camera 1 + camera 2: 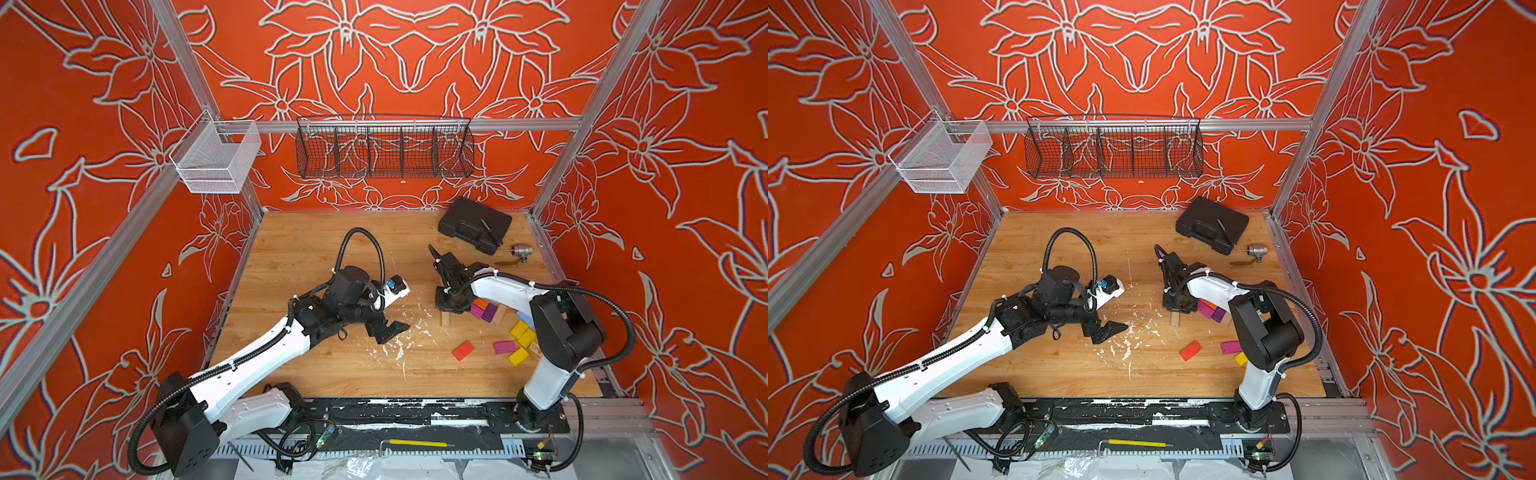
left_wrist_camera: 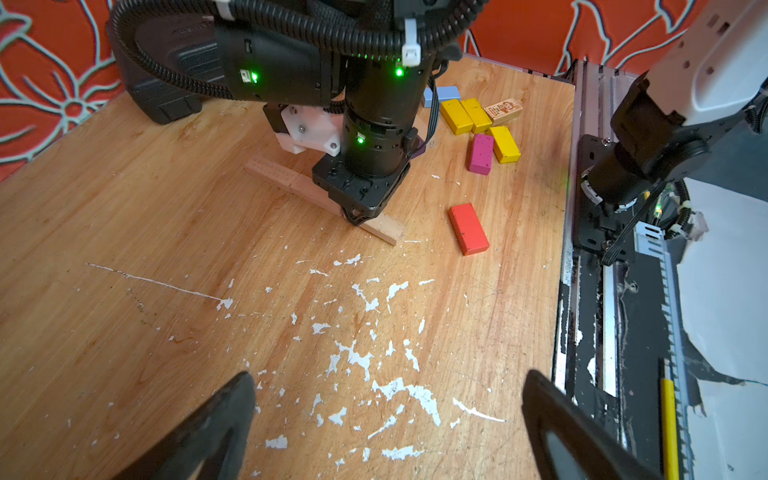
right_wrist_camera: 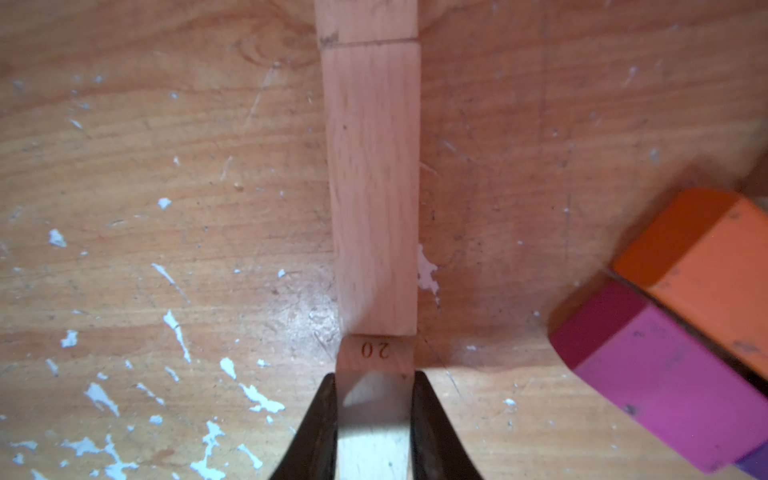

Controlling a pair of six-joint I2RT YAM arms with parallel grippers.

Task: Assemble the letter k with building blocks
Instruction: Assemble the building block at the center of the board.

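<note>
My right claw [image 3: 374, 384] clamped on numbered wood block [image 3: 376, 357], butted against stem row [image 3: 374, 187]. Left claw [image 2: 388, 376] wide, empty. Stem maybe three long; diagonals unbuilt, coloured blocks [image 1: 505, 347] waiting at four o'clock.

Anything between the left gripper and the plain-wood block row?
No object: only bare tabletop with white flecks between the left gripper and the plain-wood row, seen in the left wrist view.

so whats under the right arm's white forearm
An orange block, a magenta block and a purple block poke out side by side from beneath it in a top view. The arm covers their far ends.
</note>
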